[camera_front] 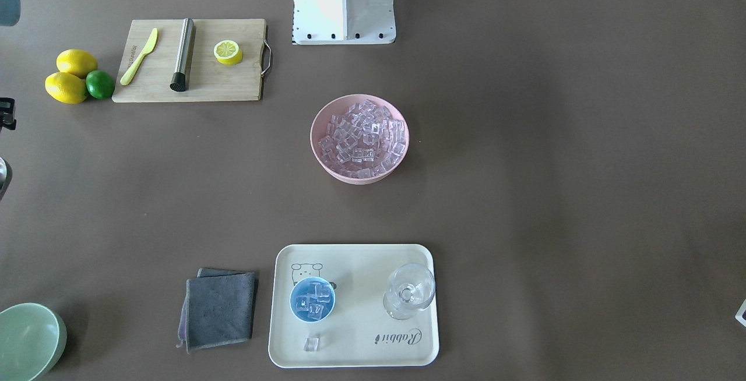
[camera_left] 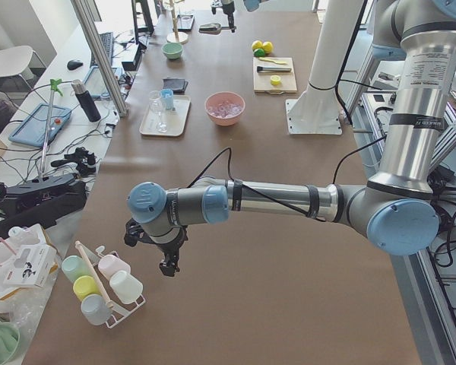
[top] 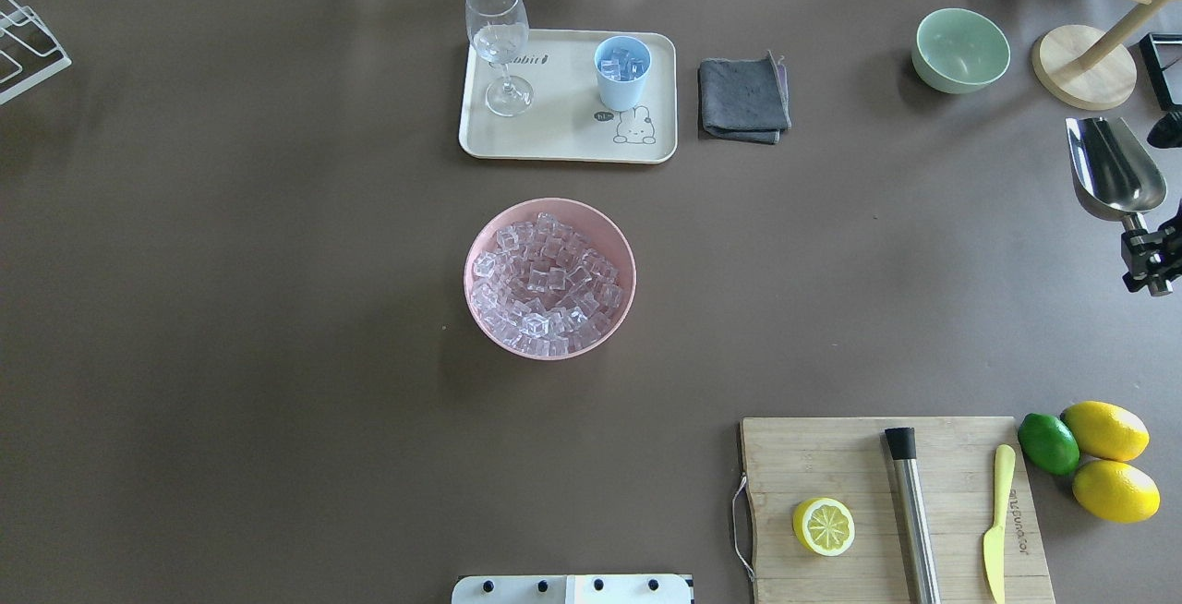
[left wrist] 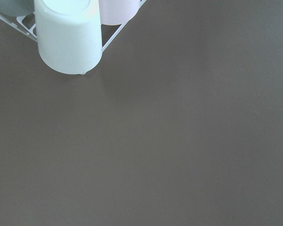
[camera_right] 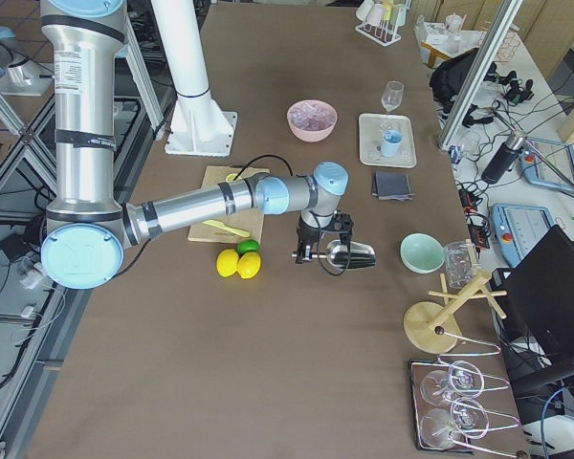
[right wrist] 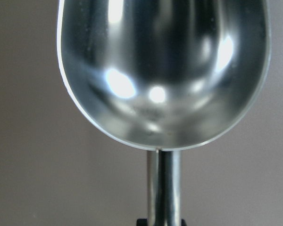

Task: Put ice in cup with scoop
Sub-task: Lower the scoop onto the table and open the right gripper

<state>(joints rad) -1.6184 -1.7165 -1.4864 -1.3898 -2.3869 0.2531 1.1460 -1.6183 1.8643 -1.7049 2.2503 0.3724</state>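
The light-blue cup (top: pixel 621 71) stands on the cream tray (top: pixel 563 138) and holds several ice cubes (camera_front: pixel 312 301). More ice (top: pixel 545 285) fills the pink bowl (top: pixel 480 308) at the table's middle. One loose cube (camera_front: pixel 312 344) lies on the tray. My right gripper (top: pixel 1143 239) is shut on the handle of the silver scoop (top: pixel 1113 170) and holds it above the table near the right edge. The trough (right wrist: pixel 165 70) is empty. My left gripper (camera_left: pixel 167 266) shows only in the exterior left view, so I cannot tell whether it is open or shut.
A stemmed glass (top: pixel 499 41) shares the tray. A grey cloth (top: pixel 743 98), a pale-green bowl (top: pixel 960 50) and a wooden stand (top: pixel 1085 68) are at the far right. A cutting board (top: pixel 886 502) carries a lemon half, a steel cylinder and a knife, with lemons and a lime beside it. A cup rack (camera_left: pixel 99 285) stands beside the left gripper.
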